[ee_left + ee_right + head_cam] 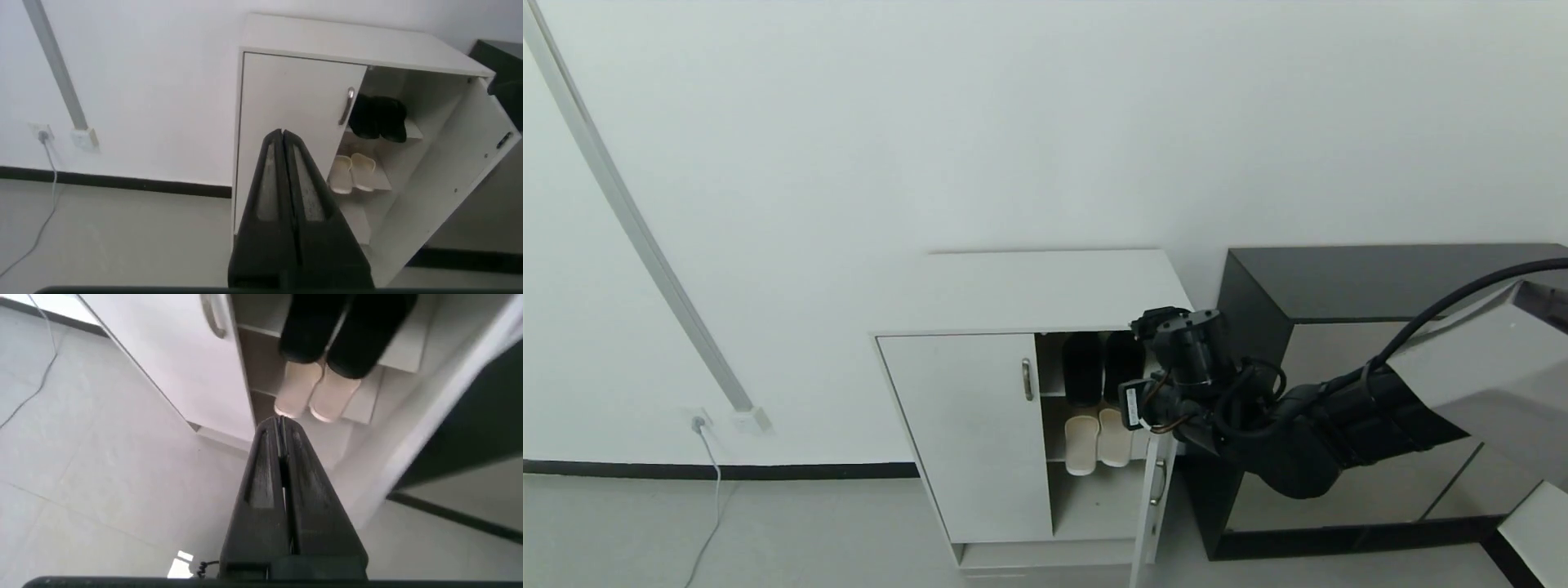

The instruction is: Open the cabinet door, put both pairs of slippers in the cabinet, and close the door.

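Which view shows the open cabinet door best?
The left wrist view: the open door turns its broad inner face to that camera. The head view gives the door nearly edge-on. The right wrist view catches a pale strip of it.

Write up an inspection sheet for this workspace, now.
Surface: grey floor; the cabinet stands on it.
Job's things: white cabinet, left door shut, right door open; black slippers on the upper shelf, beige slippers on the shelf below.
Clutter: nothing seen.
Grippers: left gripper shut, empty, apart from the cabinet; right gripper shut, empty, before the open compartment.
Cables: white cable runs from wall socket to the floor; black cable on the right arm.
Surroundings: white wall, grey slanting conduit, black mirrored cabinet beside the white one.
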{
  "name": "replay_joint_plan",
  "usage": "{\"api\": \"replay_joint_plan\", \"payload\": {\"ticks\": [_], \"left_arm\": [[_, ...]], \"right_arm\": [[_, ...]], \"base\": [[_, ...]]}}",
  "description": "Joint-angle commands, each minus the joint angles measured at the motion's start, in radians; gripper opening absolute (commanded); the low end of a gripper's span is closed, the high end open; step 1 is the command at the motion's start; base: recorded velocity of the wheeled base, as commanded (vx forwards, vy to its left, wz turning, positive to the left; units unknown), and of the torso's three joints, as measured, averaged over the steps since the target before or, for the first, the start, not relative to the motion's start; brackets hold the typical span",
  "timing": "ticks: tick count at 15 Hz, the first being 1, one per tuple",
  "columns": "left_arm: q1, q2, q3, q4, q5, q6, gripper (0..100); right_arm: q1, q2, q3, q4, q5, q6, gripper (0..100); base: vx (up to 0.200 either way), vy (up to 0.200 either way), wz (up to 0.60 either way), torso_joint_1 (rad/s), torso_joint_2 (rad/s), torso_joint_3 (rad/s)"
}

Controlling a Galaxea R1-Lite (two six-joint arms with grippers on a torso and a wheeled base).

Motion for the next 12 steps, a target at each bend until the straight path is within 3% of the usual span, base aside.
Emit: {"api": "replay_joint_plan", "payload": {"ticks": [1, 3, 8, 12], "left_arm": [[0.0, 0.0, -0.001, 0.0, 0.001, 0.001, 0], [0.0, 0.0, -0.001, 0.0, 0.001, -0.001, 0], [0.0, 0.0, -0.001, 0.0, 0.001, -0.001, 0], [0.0, 0.0, -0.001, 0.0, 0.001, -0.001, 0]], "right_arm": [[-0.009, -0.009, 0.013, -0.002, 0.0, -0.007, 0], [-0.014, -0.032, 0.033, -0.002, -0.014, -0.021, 0], [-0.041, -0.146, 0.21, -0.002, -0.02, -0.036, 0], [-0.056, -0.196, 0.361, -0.008, -0.019, -0.035, 0]], "base": [[0.0, 0.0, 0.0, 0.0, 0.0, 0.0], [0.0, 0.0, 0.0, 0.0, 0.0, 0.0], [0.2, 0.0, 0.0, -0.003, 0.0, 0.002], [0.0, 0.0, 0.0, 0.0, 0.0, 0.0]]}}
